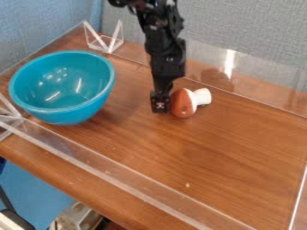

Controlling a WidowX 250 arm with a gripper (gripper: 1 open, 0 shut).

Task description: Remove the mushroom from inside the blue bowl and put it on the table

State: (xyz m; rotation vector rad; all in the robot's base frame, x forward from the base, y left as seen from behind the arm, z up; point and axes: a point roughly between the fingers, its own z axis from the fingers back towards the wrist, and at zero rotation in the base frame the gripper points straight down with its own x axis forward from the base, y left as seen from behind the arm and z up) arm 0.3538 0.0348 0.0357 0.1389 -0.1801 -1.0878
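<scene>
The rounded reddish-brown mushroom point(186, 102) lies on the wood-grain desk point(192, 162), right of the glossy, round blue bowl point(63, 87). Just beside it is the dark gripper point(161, 104), whether open or closed unclear.

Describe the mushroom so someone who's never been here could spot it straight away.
On the brown wooden table, find the big turquoise bowl. Right of it in the picture, beside the black gripper, lies the mushroom, the only thing with a reddish-brown cap and white stem.
</scene>
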